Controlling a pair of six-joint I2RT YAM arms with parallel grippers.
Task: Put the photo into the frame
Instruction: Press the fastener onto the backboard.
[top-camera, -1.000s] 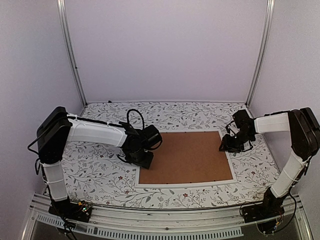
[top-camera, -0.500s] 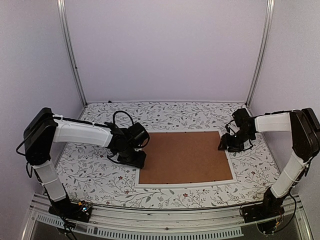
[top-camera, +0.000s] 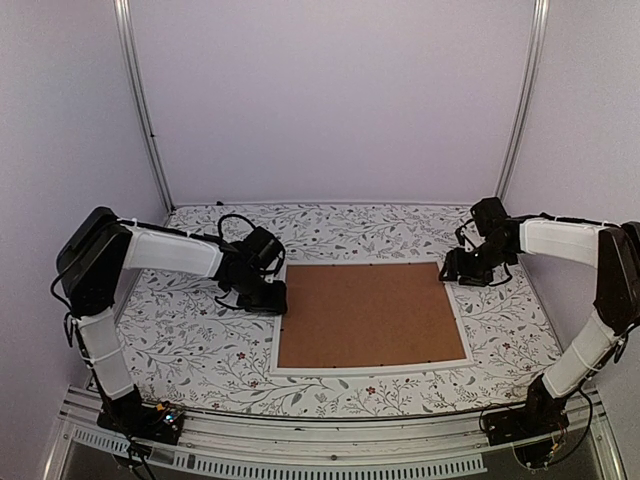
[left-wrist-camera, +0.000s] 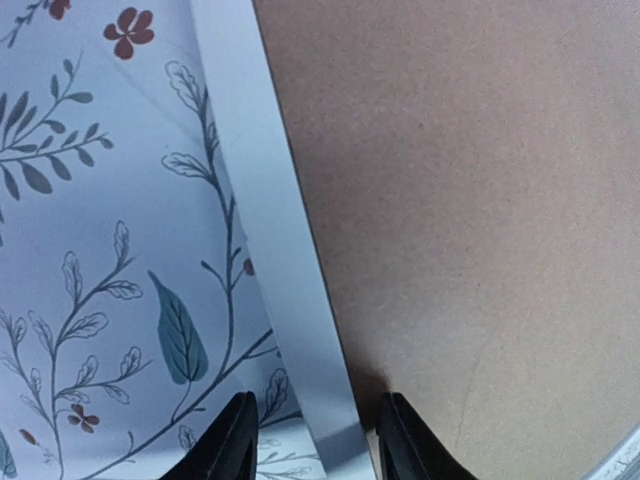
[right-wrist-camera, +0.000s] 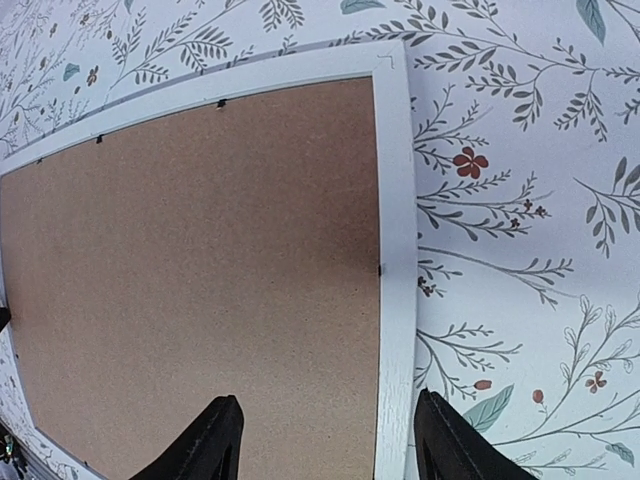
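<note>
Frame (top-camera: 372, 369) lies flat, back up, on the floral table (top-camera: 190, 350). Brown backing board (top-camera: 370, 312) fills its opening. The photo shows in no view; whether it sits under the board cannot be told. Left hand (left-wrist-camera: 318, 445) is low at the frame's left rail, fingers part-open and straddling the white rail, with a gap on the outer side, gripping nothing. Right hand (right-wrist-camera: 330, 440) is over the right rail, fingers wide, holding nothing.

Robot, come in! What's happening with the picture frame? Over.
Open: left gripper, right gripper, each straddling a border of the frame. Brown backing board in place. No photo in view.
</note>
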